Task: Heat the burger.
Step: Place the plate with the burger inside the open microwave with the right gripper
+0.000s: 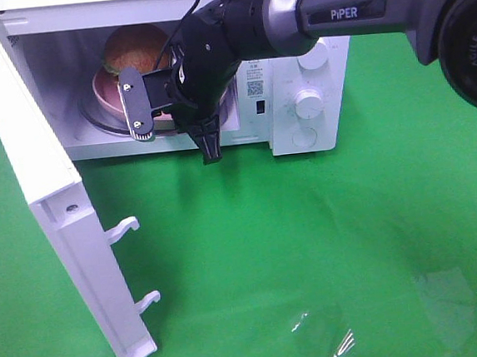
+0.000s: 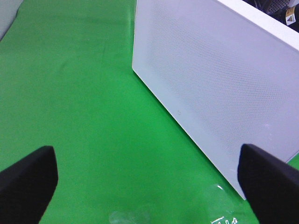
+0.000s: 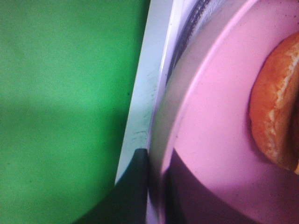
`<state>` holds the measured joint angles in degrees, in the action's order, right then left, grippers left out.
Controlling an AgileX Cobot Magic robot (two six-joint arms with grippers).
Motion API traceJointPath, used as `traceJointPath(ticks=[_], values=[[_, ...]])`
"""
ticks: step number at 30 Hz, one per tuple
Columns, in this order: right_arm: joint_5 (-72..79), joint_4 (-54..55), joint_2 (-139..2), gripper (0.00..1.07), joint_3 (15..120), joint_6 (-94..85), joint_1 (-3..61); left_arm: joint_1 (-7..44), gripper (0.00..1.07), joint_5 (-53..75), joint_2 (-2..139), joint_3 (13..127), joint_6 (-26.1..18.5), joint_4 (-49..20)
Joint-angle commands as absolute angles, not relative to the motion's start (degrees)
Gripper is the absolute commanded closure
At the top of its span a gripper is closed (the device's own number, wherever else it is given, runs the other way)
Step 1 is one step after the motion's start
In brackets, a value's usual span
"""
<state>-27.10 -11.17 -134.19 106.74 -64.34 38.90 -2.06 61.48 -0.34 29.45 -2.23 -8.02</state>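
Right jaws clamped the pink plate rim at the microwave sill; left jaws stood apart. Burger sat bun-up

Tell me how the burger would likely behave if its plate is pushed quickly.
The burger sits loose on the smooth pink plate, so it may slide across it. Its bun looks rounded and glossy, and is probably soft and light, so a firm squeeze might dent it.
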Motion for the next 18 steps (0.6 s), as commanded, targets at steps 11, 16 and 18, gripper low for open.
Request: traceJointPath(ticks=[11, 16, 18], values=[[-24.7, -11.5, -133.8, 0.91, 107.8, -62.9, 38.9, -1.9, 0.1, 61.1, -1.2, 29.5, -2.2, -8.1], [-25.0, -10.4, -133.8, 0.75, 107.8, -62.1, 38.9, -1.9, 0.1, 61.1, -1.2, 29.5, -2.2, -8.1], [-25.3, -10.3, -133.7, 0.69, 107.7, -61.8, 38.9, -1.9, 0.1, 61.1, -1.2, 29.5, -2.2, -8.1]])
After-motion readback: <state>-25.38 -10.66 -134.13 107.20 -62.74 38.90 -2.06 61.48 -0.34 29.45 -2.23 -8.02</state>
